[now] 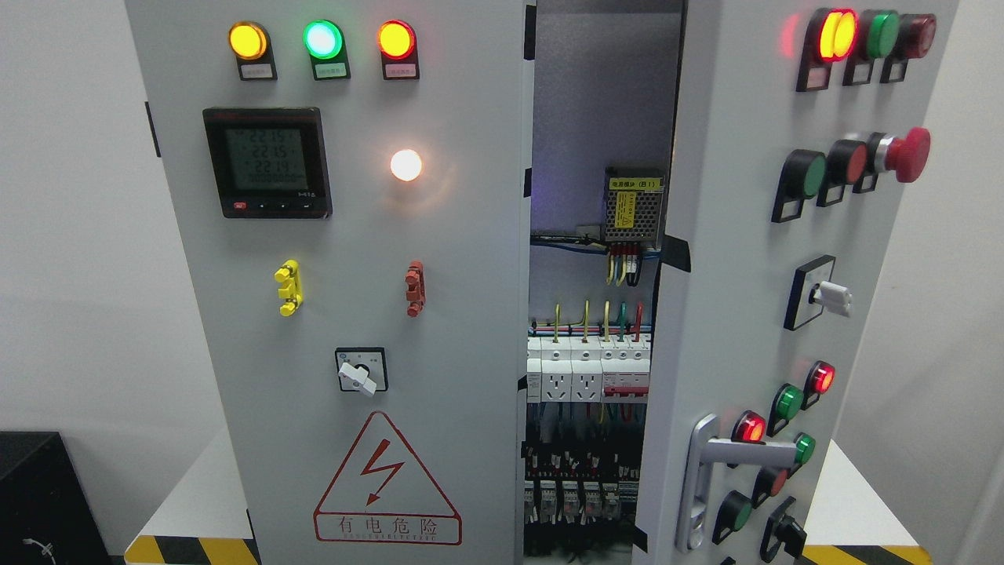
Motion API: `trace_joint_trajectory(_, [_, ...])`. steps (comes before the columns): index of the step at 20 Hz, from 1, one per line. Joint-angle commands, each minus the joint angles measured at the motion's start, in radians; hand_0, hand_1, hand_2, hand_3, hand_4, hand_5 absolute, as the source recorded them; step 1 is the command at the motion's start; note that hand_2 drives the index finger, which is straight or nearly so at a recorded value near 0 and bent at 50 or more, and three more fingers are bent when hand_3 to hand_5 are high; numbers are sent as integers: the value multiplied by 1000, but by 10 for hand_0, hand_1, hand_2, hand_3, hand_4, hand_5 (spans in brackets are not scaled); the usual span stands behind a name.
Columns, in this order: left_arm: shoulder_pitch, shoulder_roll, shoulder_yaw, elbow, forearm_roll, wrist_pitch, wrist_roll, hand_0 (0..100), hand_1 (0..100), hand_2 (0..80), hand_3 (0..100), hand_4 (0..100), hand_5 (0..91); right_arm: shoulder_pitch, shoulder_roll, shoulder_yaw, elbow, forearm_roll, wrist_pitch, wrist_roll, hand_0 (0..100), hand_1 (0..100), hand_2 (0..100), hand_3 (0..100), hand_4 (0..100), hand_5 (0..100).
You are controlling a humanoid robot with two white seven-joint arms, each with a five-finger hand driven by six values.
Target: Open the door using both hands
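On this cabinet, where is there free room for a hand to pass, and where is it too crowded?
The free way in is the upper part of the gap between the left door and the half-open right door, above the power supply. Lower in the gap, breakers and wires crowd it. The right door has bare metal above its handle; its buttons crowd the right side.
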Motion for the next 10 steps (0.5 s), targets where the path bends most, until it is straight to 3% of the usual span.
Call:
trace_joint_trajectory(1, [256,643,70,-596,685,-7,-283,0,0,0,0,0,0,-1,0,15,0,-32,0,0,0,0,0,0,0,0])
trace_joint_trajectory(3, [287,890,182,-661,1162,-5,-487,0,0,0,0,0,0,1,0,15,0,-32,0,0,0,0,0,0,0,0])
trace_joint_trajectory(4, [287,973,251,-664,1327,-2,-604,0,0,0,0,0,0,-1,0,15,0,-32,0,0,0,0,0,0,0,0])
trace_joint_trajectory(5, [286,1041,311,-666,1398,1,-729,0,0,0,0,0,0,-1,0,15,0,-32,0,0,0,0,0,0,0,0])
trace_joint_trajectory(7, [276,1170,434,-697,1414,18,-908,0,0,0,0,0,0,1,0,15,0,-32,0,0,0,0,0,0,0,0])
trace_joint_trajectory(8, [266,1236,457,-716,1417,58,-944,0,0,0,0,0,0,1,0,15,0,-32,0,0,0,0,0,0,0,0])
trace_joint_trajectory(10, [202,1377,457,-762,1460,241,-947,0,0,0,0,0,0,1,0,15,0,-32,0,0,0,0,0,0,0,0])
